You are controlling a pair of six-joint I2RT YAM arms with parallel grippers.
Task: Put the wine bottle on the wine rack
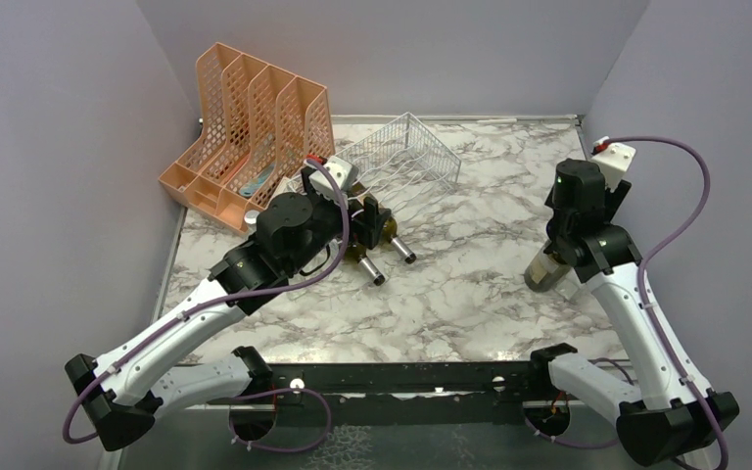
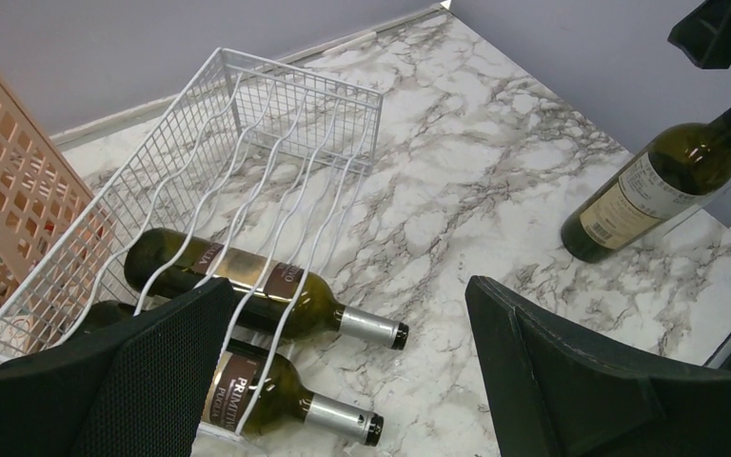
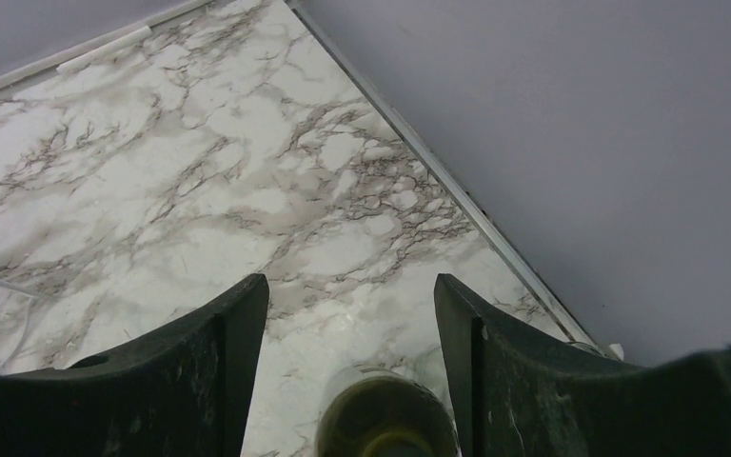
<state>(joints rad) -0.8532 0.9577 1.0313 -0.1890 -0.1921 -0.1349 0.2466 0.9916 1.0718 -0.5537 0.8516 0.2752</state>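
Note:
The white wire wine rack (image 1: 403, 157) lies at the back middle and also shows in the left wrist view (image 2: 247, 133). Two green wine bottles (image 2: 247, 278) (image 2: 271, 392) lie at its near end with wavy wires crossing over them, their silver necks sticking out (image 1: 399, 249). My left gripper (image 1: 376, 225) (image 2: 347, 286) is open and empty just above them. A third wine bottle (image 1: 546, 271) (image 2: 649, 190) stands on the table at the right. My right gripper (image 1: 560, 247) (image 3: 350, 282) is open above it, and the bottle's top (image 3: 385, 419) shows between the fingers without touching them.
An orange perforated file organizer (image 1: 250, 127) (image 2: 9, 190) stands at the back left, beside the rack. Grey walls close the table on the left, back and right. The right wall is close behind the standing bottle.

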